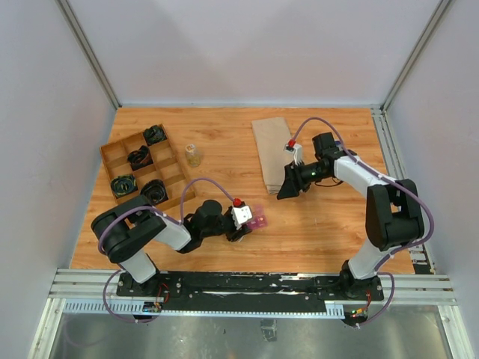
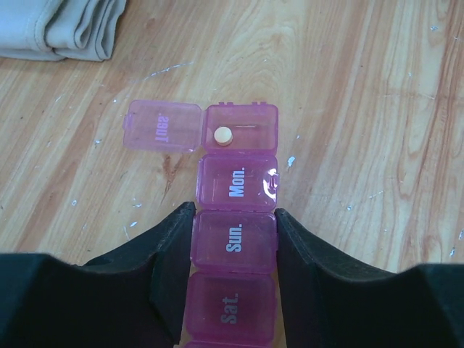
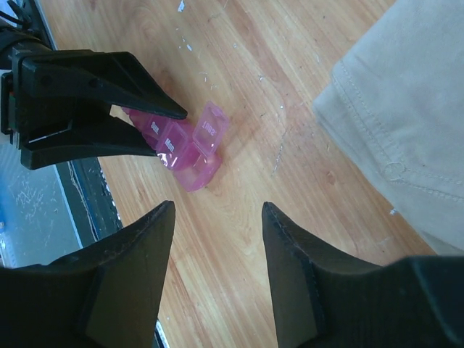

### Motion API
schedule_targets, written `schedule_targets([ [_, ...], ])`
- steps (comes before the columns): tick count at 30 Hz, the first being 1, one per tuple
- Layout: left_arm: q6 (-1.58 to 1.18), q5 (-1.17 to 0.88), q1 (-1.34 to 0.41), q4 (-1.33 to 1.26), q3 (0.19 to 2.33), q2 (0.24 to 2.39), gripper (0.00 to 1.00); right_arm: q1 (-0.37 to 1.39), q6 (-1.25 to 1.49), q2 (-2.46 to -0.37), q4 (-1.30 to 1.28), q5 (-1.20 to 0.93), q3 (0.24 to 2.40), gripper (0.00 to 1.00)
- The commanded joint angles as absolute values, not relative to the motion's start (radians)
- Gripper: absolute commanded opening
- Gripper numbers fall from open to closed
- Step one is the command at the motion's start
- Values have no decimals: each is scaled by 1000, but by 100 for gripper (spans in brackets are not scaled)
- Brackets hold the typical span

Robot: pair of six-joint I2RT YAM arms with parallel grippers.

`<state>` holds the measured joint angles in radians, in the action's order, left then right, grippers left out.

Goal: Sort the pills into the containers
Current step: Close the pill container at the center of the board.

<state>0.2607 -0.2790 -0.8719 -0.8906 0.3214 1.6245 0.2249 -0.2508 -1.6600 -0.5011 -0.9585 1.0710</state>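
Two grippers: one per arm, both low over the bench (image 1: 329, 239) and well apart.
Left gripper (image 2: 233, 214): clenched on the strip (image 2: 236, 185), one finger pressed to each long side at the "Sun." cell.
Right gripper (image 3: 217, 210): released, jaws about half open with nothing between them, hanging above bare wood near the edge of the cloth (image 1: 271, 153).
Strip: translucent pink, a row of square lidded cells lying flat near the front middle of the bench, ahead of the left arm.
Writing: white letters on the lids read "Sat.", "Sun." and "Mon." in turn, running away from the left wrist camera. The open lid (image 2: 162, 125) of the next cell shows its word upside down (it looks like "Tues.").
Open cell: the one past "Mon.", with its lid laid flat to the left. The "Sat.", "Sun." and "Mon." lids are shut.
Pill (image 2: 223, 134): small, round and cream, lying inside the open cell.
Cloth: beige and folded, on the bench beyond the strip.
Tray (image 1: 169, 161): brown wood, divided, with black items in several cells, at the far left.
Bottle (image 1: 194, 155): small and clear, upright just right of the tray.
Bench surface: orange-brown wood grain, flecked with white scuffs.
Room: pale grey walls (image 1: 224, 52) on three sides, metal rails (image 1: 82, 288) along the near edge.
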Motion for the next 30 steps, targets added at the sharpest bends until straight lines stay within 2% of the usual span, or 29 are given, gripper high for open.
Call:
schedule_targets([
  [1,265,-293,-885,-874,330,1661,46,260,-217,-1674,-479,-982,1068,51],
  [8,290,-296,-914,-915,319,1685,44,288,-179,-1747,-462,-944,1085,27],
  [13,311,-331,-928,-944,311,1694,42,304,-167,-1795,-462,-911,1093,14],
  [20,307,-354,-944,-974,318,1722,41,336,-161,-1843,-464,-864,1105,8],
  [30,288,-366,-956,-1017,324,1767,41,368,-171,-1888,-482,-814,1117,7],
])
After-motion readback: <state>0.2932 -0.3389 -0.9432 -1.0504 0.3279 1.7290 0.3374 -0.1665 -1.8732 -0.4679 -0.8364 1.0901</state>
